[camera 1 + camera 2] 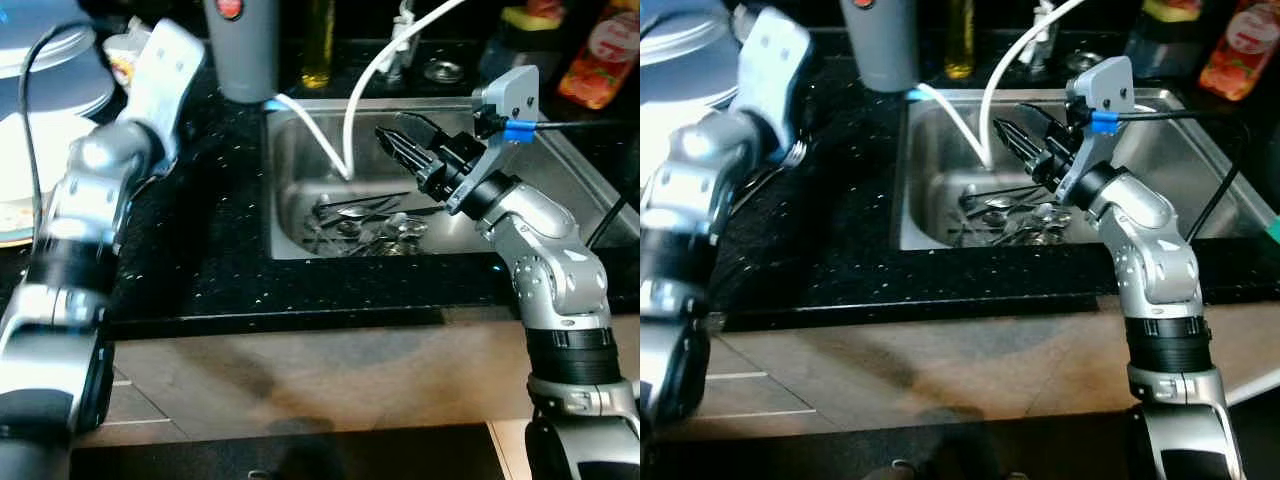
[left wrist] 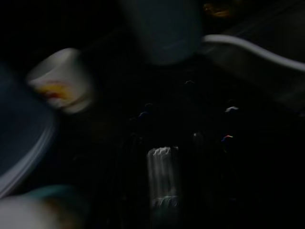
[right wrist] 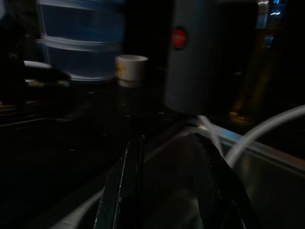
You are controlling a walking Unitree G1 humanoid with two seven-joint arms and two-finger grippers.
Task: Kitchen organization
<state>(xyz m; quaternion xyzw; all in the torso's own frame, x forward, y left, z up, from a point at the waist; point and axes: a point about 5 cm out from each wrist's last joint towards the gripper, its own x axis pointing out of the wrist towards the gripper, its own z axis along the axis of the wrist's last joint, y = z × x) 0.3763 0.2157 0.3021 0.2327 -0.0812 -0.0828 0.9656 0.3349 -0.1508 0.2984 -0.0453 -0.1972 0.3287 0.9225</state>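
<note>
One sink [image 1: 300, 150], one hose [image 1: 365, 90] — one mug [image 3: 131, 69]

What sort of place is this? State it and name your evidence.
Most likely a home kitchen: a steel sink set in a black speckled countertop, cutlery piled in its basin, bottles behind, the right gripper above.

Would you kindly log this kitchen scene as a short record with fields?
Right gripper: open, empty, above the sink
Left gripper: over the counter, state unclear
Sink contents: cutlery piled at the bottom
Hose: white, runs into the sink
Counter items: grey canister, cup, plates
</note>
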